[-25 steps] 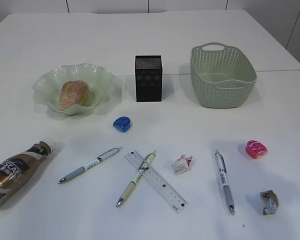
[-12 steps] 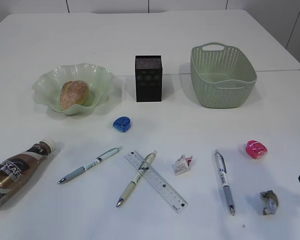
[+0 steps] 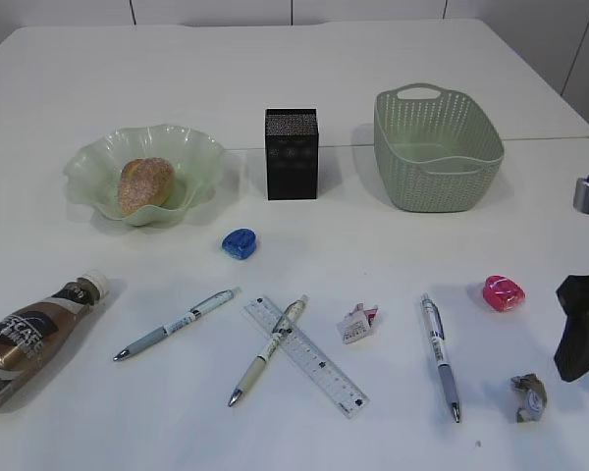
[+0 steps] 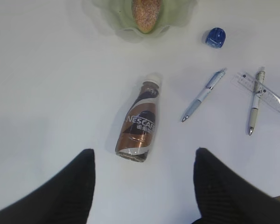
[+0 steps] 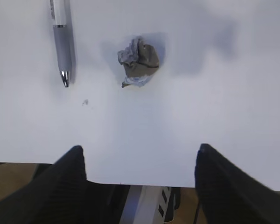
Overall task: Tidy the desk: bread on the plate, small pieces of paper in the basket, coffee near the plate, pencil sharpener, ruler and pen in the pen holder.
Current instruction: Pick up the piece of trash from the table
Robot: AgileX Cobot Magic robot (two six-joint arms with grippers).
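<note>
The bread (image 3: pixel 144 183) lies in the green plate (image 3: pixel 201 157). The coffee bottle (image 3: pixel 29 339) lies on its side at the front left, and in the left wrist view (image 4: pixel 139 128) it is just ahead of my open, empty left gripper (image 4: pixel 142 186). Three pens (image 3: pixel 177 323) (image 3: pixel 267 350) (image 3: pixel 440 355), a clear ruler (image 3: pixel 329 371), a blue sharpener (image 3: pixel 240 242) and a pink sharpener (image 3: pixel 503 292) lie on the table. A paper piece (image 3: pixel 357 323) lies mid-table. My open right gripper (image 3: pixel 579 339) (image 5: pixel 140 182) hovers near the crumpled paper (image 3: pixel 529 396) (image 5: pixel 137 60).
The black pen holder (image 3: pixel 292 154) stands at the back middle, with the green basket (image 3: pixel 437 147) to its right. The table's front edge shows between the right jaws in the right wrist view. One pen lies across the ruler.
My right gripper has come into the exterior view from the right edge and moved left toward the crumpled paper. Nothing on the table has moved.
</note>
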